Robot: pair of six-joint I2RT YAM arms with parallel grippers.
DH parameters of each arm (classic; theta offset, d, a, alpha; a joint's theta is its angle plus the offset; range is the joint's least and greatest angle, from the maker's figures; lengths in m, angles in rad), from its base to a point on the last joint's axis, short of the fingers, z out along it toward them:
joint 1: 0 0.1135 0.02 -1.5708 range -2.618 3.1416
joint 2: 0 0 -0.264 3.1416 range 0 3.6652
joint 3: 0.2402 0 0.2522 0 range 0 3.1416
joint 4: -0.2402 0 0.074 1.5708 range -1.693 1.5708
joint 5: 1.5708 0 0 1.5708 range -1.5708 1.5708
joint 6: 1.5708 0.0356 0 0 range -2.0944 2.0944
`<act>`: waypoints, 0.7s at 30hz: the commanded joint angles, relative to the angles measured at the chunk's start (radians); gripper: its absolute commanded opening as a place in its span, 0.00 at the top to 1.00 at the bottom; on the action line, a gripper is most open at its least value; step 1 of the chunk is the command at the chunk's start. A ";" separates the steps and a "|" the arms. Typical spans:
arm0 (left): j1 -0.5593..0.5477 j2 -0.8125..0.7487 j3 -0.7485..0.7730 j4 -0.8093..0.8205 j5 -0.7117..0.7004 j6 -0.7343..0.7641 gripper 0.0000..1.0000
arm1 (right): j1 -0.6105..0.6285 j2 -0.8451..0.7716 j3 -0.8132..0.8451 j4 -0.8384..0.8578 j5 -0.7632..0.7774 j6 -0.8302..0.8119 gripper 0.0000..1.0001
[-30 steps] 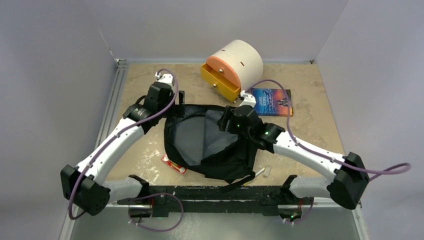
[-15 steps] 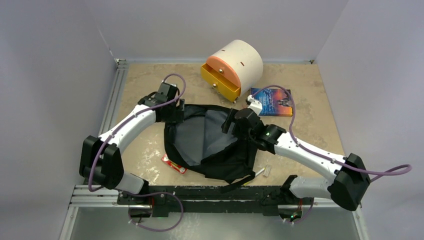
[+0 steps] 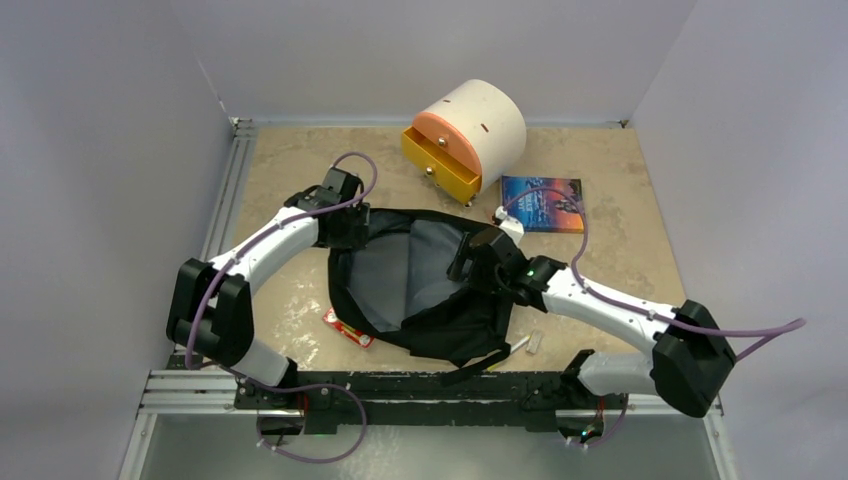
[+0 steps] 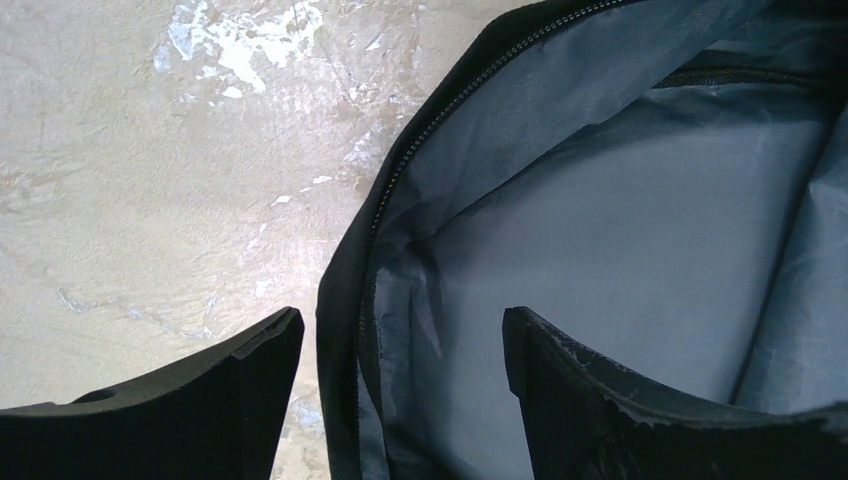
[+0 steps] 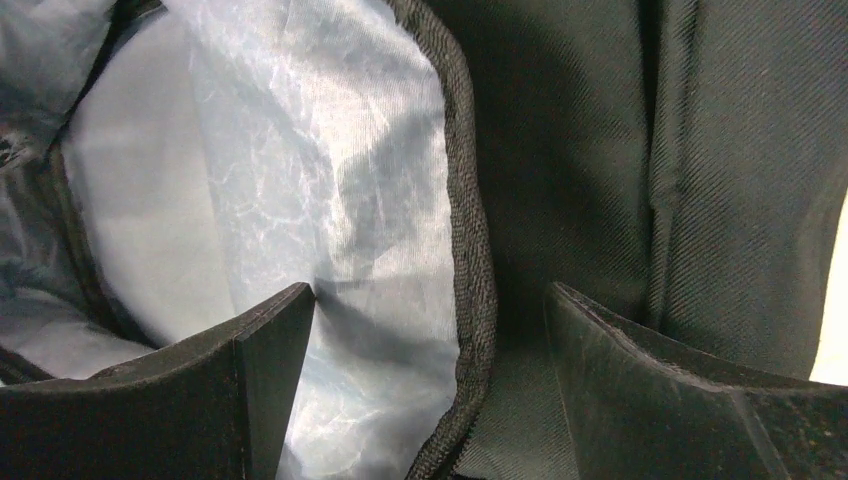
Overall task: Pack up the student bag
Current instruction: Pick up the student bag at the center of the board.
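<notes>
The student bag (image 3: pixel 455 320), a black fabric backpack, lies open in the middle of the table, its blue-grey lining (image 3: pixel 395 275) showing. My left gripper (image 3: pixel 350 232) is open and straddles the bag's left zipper rim (image 4: pixel 345 300), one finger outside over the table, one inside over the lining. My right gripper (image 3: pixel 468 262) is open and straddles the bag's right rim (image 5: pixel 468 280), one finger over the pale lining, one over the black outer fabric. Neither gripper holds anything.
A cream cylindrical drawer box (image 3: pixel 478 128) with an orange-yellow front and an open yellow drawer stands at the back. A blue book (image 3: pixel 543 204) lies right of the bag. A small red packet (image 3: pixel 348 328) lies at the bag's front left, a small pale item (image 3: pixel 534 343) at its front right.
My left arm swung in and lowered its gripper onto the bag's left rim. My right gripper moved down and nearer along the bag's right rim.
</notes>
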 commanded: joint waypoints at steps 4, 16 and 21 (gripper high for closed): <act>0.005 0.009 0.009 0.039 0.024 0.019 0.39 | -0.006 -0.102 -0.066 0.201 -0.141 0.042 0.23; 0.009 -0.080 0.125 -0.070 0.027 -0.009 1.00 | -0.006 -0.093 0.123 0.311 -0.201 -0.131 1.00; 0.014 -0.180 0.264 -0.192 -0.049 -0.061 1.00 | -0.002 0.038 0.417 0.225 -0.290 -0.220 1.00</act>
